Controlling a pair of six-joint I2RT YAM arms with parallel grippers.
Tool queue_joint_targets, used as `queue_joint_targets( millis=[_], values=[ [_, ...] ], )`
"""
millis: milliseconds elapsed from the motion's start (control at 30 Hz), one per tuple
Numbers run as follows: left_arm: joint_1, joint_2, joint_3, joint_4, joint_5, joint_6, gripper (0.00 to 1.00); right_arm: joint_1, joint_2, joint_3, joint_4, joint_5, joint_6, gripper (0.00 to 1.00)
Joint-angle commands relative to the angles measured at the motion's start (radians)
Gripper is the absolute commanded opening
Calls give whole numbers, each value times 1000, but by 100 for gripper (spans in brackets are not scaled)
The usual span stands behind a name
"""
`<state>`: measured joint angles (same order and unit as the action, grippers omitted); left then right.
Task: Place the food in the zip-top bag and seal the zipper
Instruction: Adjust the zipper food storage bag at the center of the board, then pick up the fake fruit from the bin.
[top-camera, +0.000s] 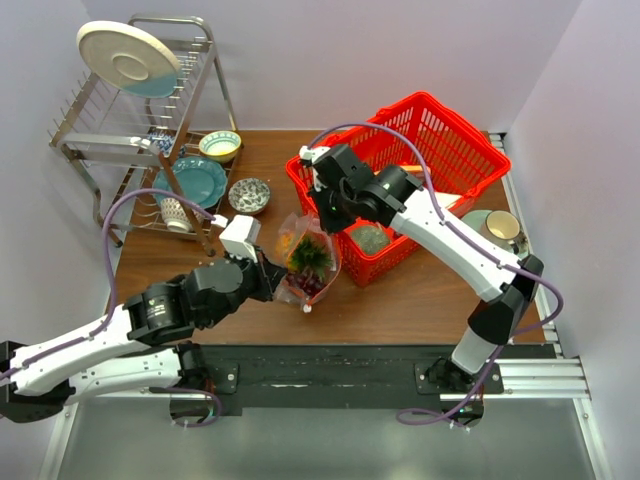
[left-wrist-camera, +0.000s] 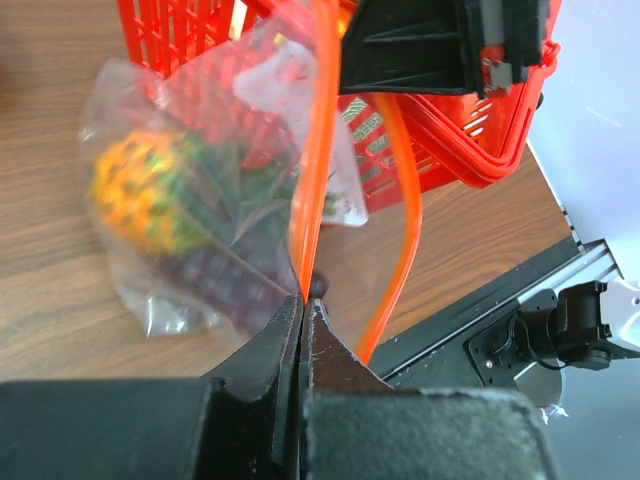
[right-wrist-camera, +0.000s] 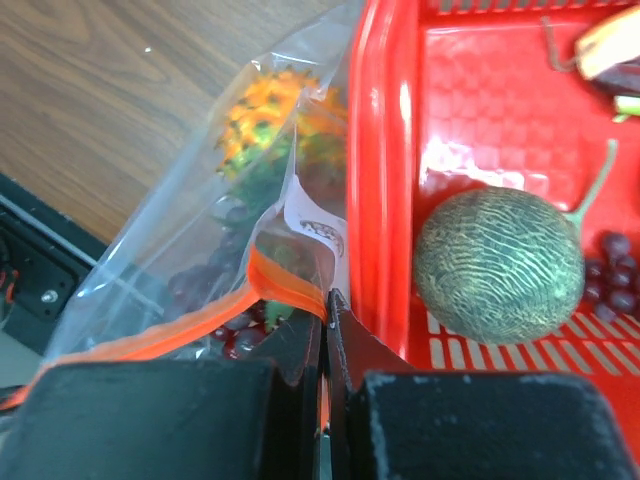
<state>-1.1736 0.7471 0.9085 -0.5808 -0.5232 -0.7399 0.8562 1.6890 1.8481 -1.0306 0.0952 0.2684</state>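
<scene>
Gripping one of the zipper's two orange strips, the left jaws are closed tight on it at the bottom centre of the left wrist view, with no gap between them. The right jaws are likewise closed on the strip further along, at the bottom centre of the right wrist view, just beside the bag's white label. The zip-top bag hangs between the two arms at the centre of the top view, just left of the near corner of the red basket, over the brown tabletop; whether its bottom rests on the wood cannot be told. Inside the clear plastic sit the pineapple, orange-yellow with its green crown, and below it the dark grape bunch. In the left wrist view one strip runs straight up from the jaws while the other bows out to the right, so the mouth is unsealed along that stretch. A netted green melon lies in the basket at the right of the right wrist view. A dish rack with plates and bowls stands at the upper left of the top view
</scene>
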Motion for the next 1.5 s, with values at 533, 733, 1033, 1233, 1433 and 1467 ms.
queue_joint_targets(
  millis=[533, 733, 1033, 1233, 1433, 1467],
  values=[
    [-1, -3, -31, 299, -147, 181, 0, -442, -152, 82, 29, -172, 5, 64],
    [-1, 1, -33, 323, -120, 211, 0, -520, -167, -36, 86, 113, 80, 91],
    [-1, -2, -39, 303, -101, 214, 0, -546, -77, -174, 179, 284, 177, 99],
    [-1, 0, -31, 280, -101, 209, 0, -606, -3, -211, 270, 230, 147, 97],
    [-1, 23, -14, 265, -78, 214, 0, -611, 109, -169, 311, 198, 28, 97],
    [-1, 31, -10, 260, -72, 215, 0, -614, 136, -150, 281, 201, 16, 98]
  ],
)
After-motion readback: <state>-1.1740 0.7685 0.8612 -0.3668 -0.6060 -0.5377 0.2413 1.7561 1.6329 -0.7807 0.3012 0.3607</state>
